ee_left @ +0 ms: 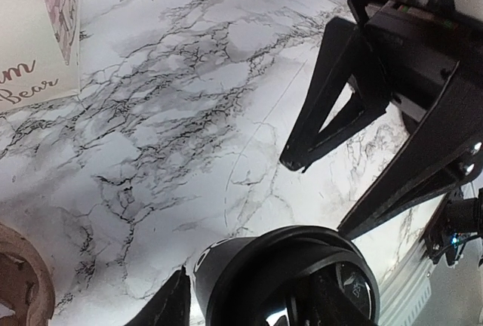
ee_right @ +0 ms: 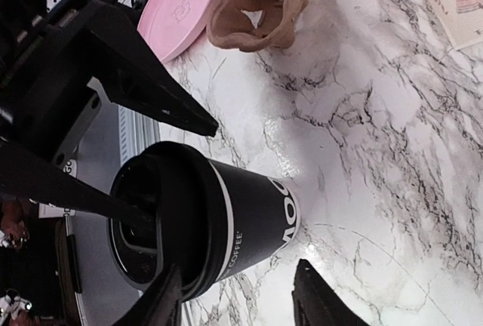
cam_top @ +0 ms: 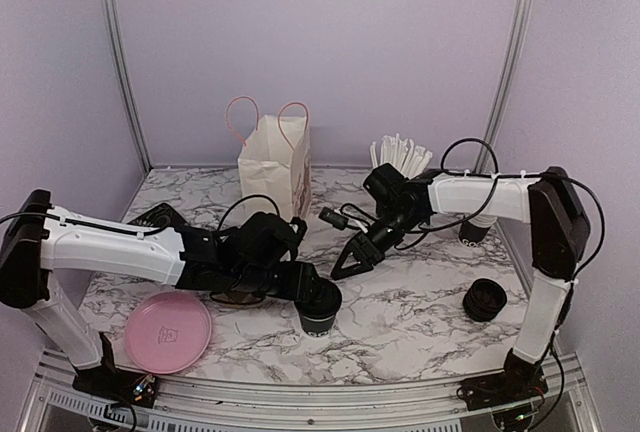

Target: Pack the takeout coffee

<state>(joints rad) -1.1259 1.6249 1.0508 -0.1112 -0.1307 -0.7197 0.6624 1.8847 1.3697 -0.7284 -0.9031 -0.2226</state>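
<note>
Marble bench (cam_top: 420,327) is carrying the takeout coffee (cam_top: 322,314); the left gripper (cam_top: 305,287) is straddling its lid (ee_right: 187,198), fingers spread. The right gripper (cam_top: 350,264) is hovering beside the coffee, open and empty.

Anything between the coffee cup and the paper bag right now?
Only the left arm's wrist, which lies across the straight line from the coffee cup to the paper bag. Nothing else visible there.

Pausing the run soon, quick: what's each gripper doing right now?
Left gripper: open, fingers astride the top of the lidded coffee cup, not clamped on it.
Right gripper: open, empty, near the cup.
</note>
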